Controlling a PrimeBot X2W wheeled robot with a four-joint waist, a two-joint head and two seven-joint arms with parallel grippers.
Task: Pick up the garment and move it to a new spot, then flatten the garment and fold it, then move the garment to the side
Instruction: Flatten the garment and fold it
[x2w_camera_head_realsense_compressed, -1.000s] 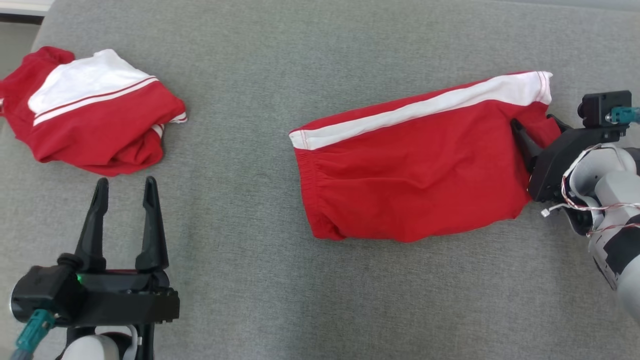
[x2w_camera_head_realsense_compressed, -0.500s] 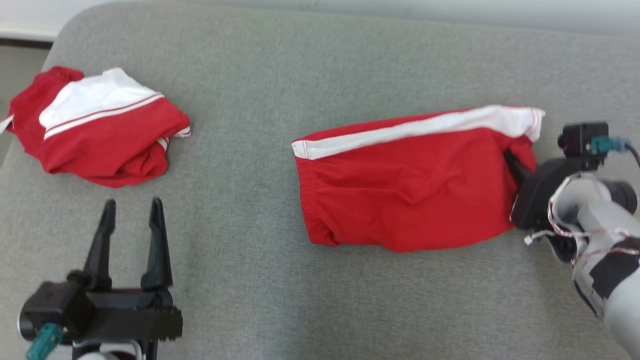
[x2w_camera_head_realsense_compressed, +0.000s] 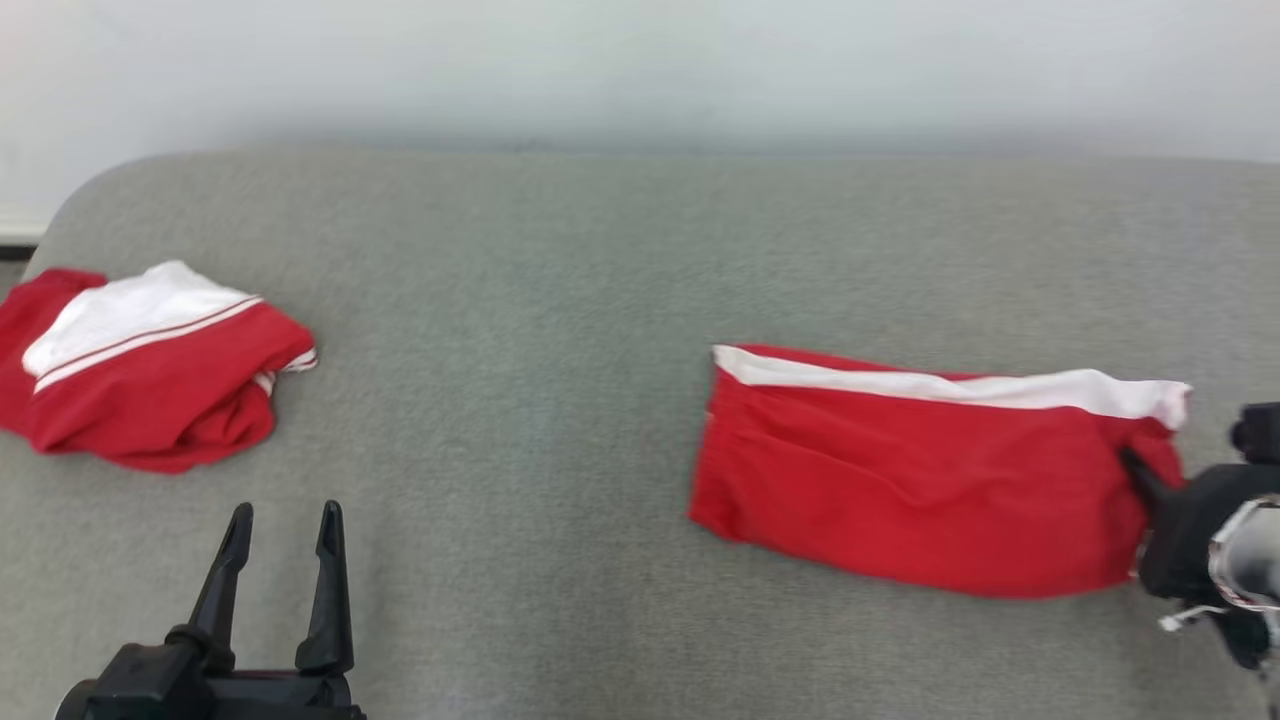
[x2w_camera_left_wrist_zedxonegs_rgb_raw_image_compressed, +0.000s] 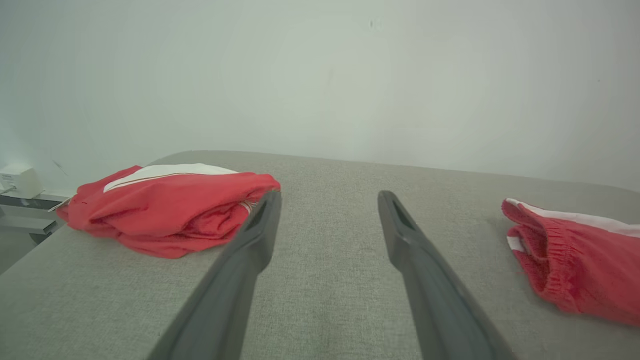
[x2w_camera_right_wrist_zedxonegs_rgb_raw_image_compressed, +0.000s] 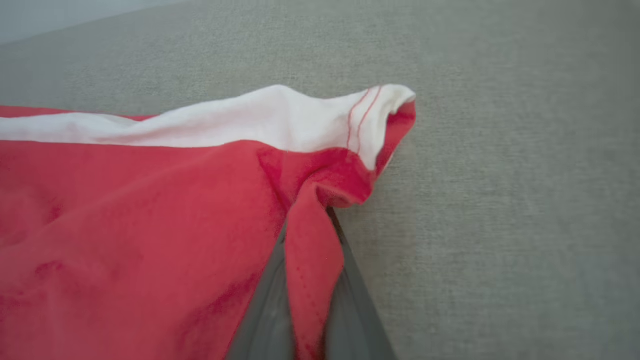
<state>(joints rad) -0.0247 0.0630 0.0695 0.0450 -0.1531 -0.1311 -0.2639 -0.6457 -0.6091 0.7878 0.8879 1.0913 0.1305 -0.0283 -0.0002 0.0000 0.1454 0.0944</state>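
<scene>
Head view: the camera has tipped up, so the wall (x2w_camera_head_realsense_compressed: 640, 60) now shows along the top. That is not the only change. The gap between the shorts (x2w_camera_head_realsense_compressed: 920, 490) and the red and white heap (x2w_camera_head_realsense_compressed: 150, 380) is wider than it was a second ago. So the shorts have slid toward the right of the frame. They lie folded in the lower right on the grey counter (x2w_camera_head_realsense_compressed: 560, 400), with the white stripe along the far edge. The right claw (x2w_camera_head_realsense_compressed: 1132, 462) is at the right edge and touches the right end of the shorts. I think this is the last step, moving the shorts to the side. The left claw (x2w_camera_head_realsense_compressed: 285, 512) sits in the lower left, released and holding nothing.

Left wrist view: the two dark fingers are spread, with bare counter between them. The heap is in the left of the frame, well apart from the shorts at the right edge. Nothing lies between them.

Right wrist view: the right claw is clenched on a fold of red cloth, just under the white corner. The counter to the right is bare, so nothing blocks the way. Pulling by one end might tug the fold open.
</scene>
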